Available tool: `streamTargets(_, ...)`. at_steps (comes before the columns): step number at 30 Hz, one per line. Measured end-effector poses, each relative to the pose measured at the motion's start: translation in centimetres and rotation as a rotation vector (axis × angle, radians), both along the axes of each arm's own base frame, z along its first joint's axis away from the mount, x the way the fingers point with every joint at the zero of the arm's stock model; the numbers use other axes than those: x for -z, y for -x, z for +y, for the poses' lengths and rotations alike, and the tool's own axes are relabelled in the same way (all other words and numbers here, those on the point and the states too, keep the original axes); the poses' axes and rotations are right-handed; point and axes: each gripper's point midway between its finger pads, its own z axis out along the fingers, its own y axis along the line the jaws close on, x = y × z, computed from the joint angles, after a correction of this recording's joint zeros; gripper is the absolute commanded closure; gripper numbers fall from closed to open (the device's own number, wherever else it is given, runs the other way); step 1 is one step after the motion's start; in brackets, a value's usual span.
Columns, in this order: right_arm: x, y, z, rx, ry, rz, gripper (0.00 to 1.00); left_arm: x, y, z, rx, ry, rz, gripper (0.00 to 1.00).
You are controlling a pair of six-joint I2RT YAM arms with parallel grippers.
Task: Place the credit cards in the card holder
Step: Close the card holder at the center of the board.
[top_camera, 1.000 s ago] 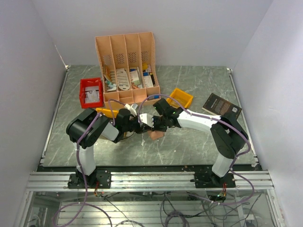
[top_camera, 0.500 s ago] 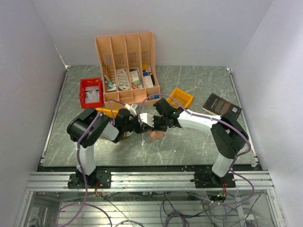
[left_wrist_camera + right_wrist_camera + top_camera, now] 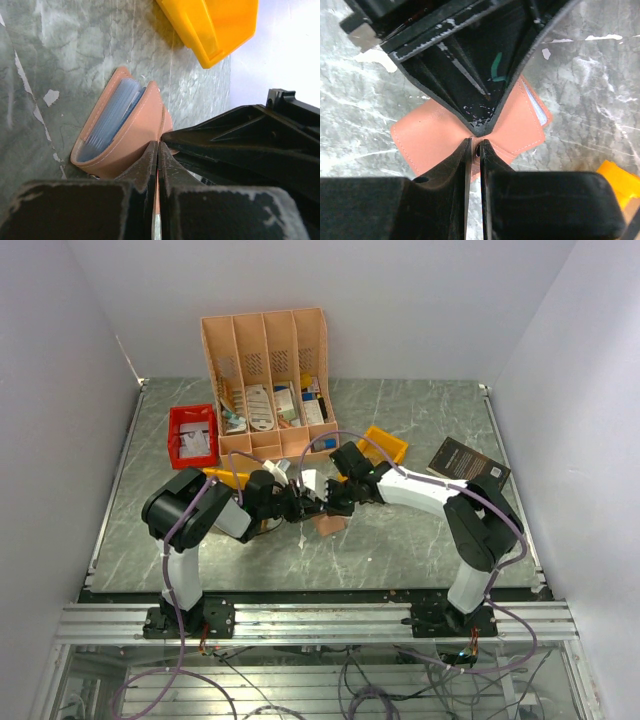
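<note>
The tan card holder [image 3: 329, 524] lies partly folded on the table between the two arms, its bluish pocket panels [image 3: 111, 118] showing in the left wrist view. My left gripper [image 3: 158, 146] is shut, with a thin tan flap of the holder pinched between its fingers. My right gripper [image 3: 475, 146] faces it tip to tip and is shut on the holder's [image 3: 427, 142] raised middle edge. In the top view the left gripper [image 3: 303, 506] and right gripper [image 3: 322, 506] meet just above the holder. I cannot make out any credit cards.
A peach slotted organiser [image 3: 268, 380] with leaflets stands at the back. A red bin [image 3: 193, 435] holding pale items sits at the left. A yellow bin [image 3: 383, 446] is behind the right arm, another [image 3: 224, 477] by the left arm. A black book [image 3: 467, 463] lies right.
The right gripper has closed down onto the holder's edge. The right arm's wrist has shifted slightly back and to the right. The left gripper has stayed shut in place.
</note>
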Motion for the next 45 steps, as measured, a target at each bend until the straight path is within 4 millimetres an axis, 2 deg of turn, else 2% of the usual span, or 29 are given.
streamTargets(10,0.2,-0.1,-0.2,0.052,-0.12,0.202,1.0,0.0,-0.1,0.1,-0.009,0.005,0.003,0.93)
streamTargets(20,0.4,-0.1,0.0,0.057,-0.12,0.218,0.99,0.0,0.0,0.2,-0.008,0.001,0.009,0.93)
streamTargets(26,0.5,0.1,0.3,0.054,-0.044,0.124,0.86,0.0,0.1,0.3,-0.009,-0.005,0.018,0.93)
streamTargets(31,0.6,0.4,0.5,0.046,-0.003,0.08,0.83,0.0,0.1,0.5,-0.014,-0.016,0.024,0.93)
streamTargets(36,0.6,0.6,0.5,0.041,-0.001,0.084,0.71,-0.1,0.0,0.6,-0.021,-0.023,0.02,0.93)
streamTargets(45,0.3,1.4,0.8,0.004,-0.017,0.136,0.62,-0.1,0.1,0.9,-0.032,-0.039,0.019,0.93)
